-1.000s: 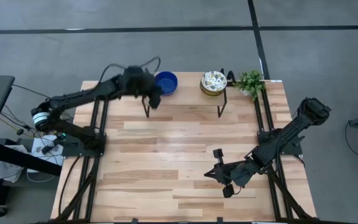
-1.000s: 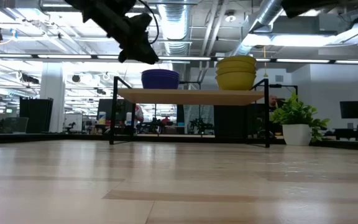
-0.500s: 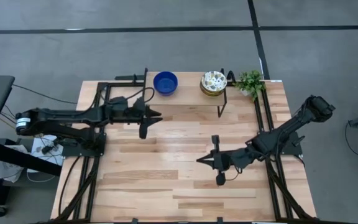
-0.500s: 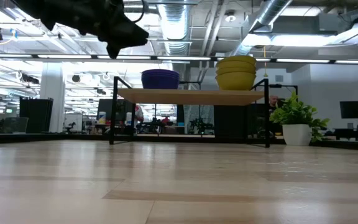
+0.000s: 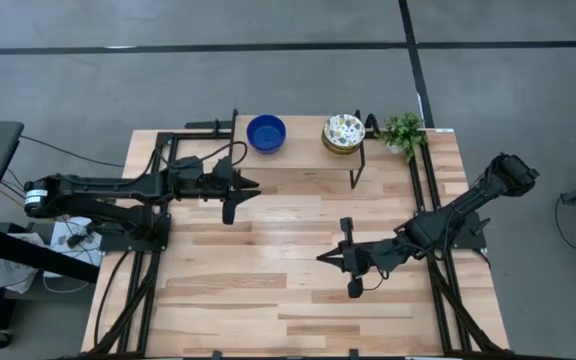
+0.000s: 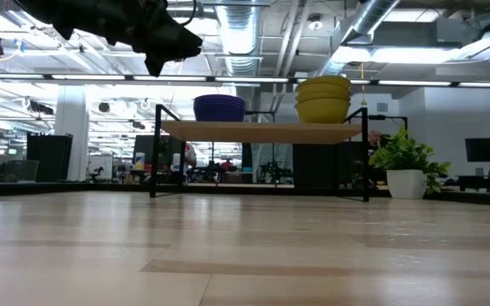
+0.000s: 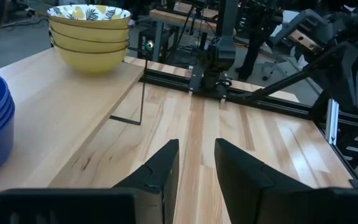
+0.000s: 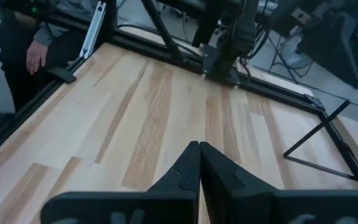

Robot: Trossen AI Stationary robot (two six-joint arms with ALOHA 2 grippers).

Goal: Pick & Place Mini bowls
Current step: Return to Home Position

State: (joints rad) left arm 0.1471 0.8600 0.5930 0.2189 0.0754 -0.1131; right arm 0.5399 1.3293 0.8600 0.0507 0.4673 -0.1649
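I'm seeing the blue mini bowls [image 5: 266,132] sitting stacked on the shelf [image 6: 262,129], beside the patterned stack [image 5: 343,131]. I'm holding the left gripper [image 7: 196,144] empty, slightly spread, over the table [image 5: 268,285] just before the shelf; the right gripper [image 8: 199,147] is hovering mid-table, fingers pressed together

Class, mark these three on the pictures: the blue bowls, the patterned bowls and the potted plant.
blue bowls [image 5: 266,133]: high view, inside of the top bowl.
patterned bowls [image 7: 89,12]: left wrist view, patterned inside of the top bowl.
plant [image 6: 405,153]: low view, its green leaves.
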